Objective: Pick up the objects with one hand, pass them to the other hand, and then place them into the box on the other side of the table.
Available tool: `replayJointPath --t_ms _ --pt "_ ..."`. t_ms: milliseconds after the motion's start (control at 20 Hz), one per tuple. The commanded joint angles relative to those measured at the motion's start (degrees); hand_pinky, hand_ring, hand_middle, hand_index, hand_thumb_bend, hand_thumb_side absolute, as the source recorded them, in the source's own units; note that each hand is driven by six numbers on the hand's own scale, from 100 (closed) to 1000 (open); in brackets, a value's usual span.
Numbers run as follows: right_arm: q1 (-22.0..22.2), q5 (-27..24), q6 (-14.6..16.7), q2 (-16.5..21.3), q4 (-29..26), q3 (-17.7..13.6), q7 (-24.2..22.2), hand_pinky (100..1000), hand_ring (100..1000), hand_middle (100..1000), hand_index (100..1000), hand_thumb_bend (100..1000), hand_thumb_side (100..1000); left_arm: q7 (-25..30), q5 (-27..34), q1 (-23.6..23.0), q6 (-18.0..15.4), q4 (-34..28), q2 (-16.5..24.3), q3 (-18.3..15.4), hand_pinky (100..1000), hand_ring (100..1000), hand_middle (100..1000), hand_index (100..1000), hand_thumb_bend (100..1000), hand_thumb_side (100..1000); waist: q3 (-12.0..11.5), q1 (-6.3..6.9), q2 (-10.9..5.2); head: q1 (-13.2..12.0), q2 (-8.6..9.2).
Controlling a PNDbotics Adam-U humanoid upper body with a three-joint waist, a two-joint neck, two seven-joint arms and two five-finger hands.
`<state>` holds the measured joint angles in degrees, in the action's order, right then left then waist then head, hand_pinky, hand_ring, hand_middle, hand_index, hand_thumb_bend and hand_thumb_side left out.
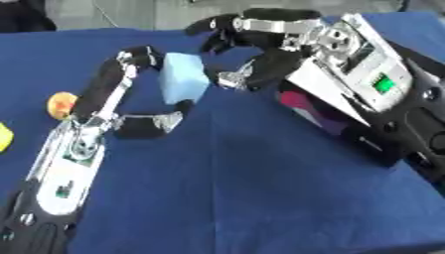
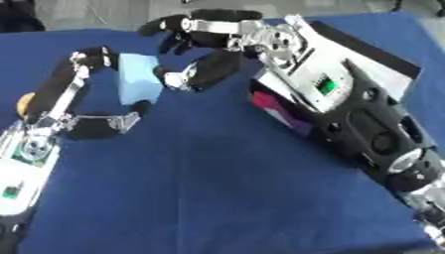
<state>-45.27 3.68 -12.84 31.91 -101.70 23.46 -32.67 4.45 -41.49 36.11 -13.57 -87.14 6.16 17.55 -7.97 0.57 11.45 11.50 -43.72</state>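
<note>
At the far left edge of the desk you had left a yellow thing, only partly in view, and just inside it a round orange object lay half hidden behind your left forearm, both probably waiting their turn.

Your left hand held the pale blue block up off the blue cloth: the long fingers hooked over its upper left corner while the thumb closed in from below at its lower edge, so the block was pinched between them. That grip covered only the left side and bottom, which looked deliberate, since it left the top and right face free for the other hand.

To the right, your right hand reached in over the block with its fingers curled but spread apart, arched above the block's upper right, and the thumb came in low beside the block's right edge. I could not tell whether the thumb tip was touching the block or just beside it. Nothing was clamped in that hand, so I judged the handover as about to happen and not done.

Under your right forearm a red and purple shape showed on the cloth; whether it belonged to the box I could not tell, but a white box was plainly in view behind that forearm.
</note>
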Motion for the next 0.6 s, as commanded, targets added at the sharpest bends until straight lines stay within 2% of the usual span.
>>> replayJointPath --t_ms 50,400,600 --pt "-0.6 -1.0 -0.1 0.3 -0.3 -0.2 -1.1 910 913 1000 988 100 404 -0.3 -0.3 0.9 0.1 -0.8 -0.1 0.1 787 636 600 502 100 308 0.0 -0.86 -1.11 0.1 0.10" --pt "-0.5 -2.7 -0.2 0.3 -0.6 -0.2 -2.5 910 907 1000 985 100 386 -0.3 -0.7 1.1 0.2 -0.5 -0.3 0.1 786 637 599 502 100 300 0.1 -0.89 -0.92 0.0 0.08" --pt "-0.5 -3.2 0.1 0.4 -0.7 -0.1 -3.8 910 904 1000 982 100 342 -0.4 -1.1 1.2 0.2 -0.3 -0.3 0.1 786 637 599 502 100 295 0.1 -0.88 -0.83 0.0 0.09"
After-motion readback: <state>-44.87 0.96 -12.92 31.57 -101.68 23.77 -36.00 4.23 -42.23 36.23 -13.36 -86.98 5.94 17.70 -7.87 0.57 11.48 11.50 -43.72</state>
